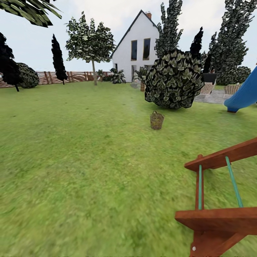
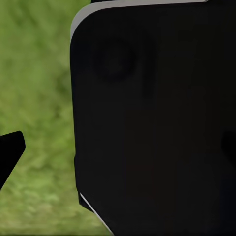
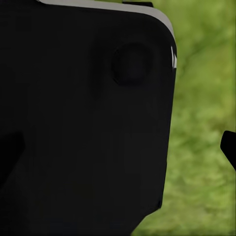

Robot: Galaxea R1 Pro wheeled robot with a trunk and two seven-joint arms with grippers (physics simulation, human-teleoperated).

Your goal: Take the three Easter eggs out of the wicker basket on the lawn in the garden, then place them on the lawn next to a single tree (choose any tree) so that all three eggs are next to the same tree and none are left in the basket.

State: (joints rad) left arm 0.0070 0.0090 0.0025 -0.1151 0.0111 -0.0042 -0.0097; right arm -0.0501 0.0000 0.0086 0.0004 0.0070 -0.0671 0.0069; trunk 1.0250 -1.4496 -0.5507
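We see one wicker basket (image 1: 156,120) standing upright on the lawn (image 1: 82,150), out in the open, just in front of a big round dark bush (image 1: 174,79). It is small, brown and open-woven, with little loops at the rim; from the head view we cannot tell what lies inside it. One tree (image 1: 90,41) with a slim pale trunk and a leafy crown stands far off at the back of the lawn, near a wooden fence (image 1: 76,76). A single white house (image 1: 137,44) rises behind. A blue slide (image 1: 244,93) and a reddish wooden frame (image 1: 217,210) with two green bars sit to the right.

The wrist views add blurred grass beside a large dark robot panel (image 2: 157,118), with a dark fingertip (image 2: 10,152) at the edge of the left one and another fingertip (image 3: 229,147) in the right. How wide either claw stands, we cannot tell.
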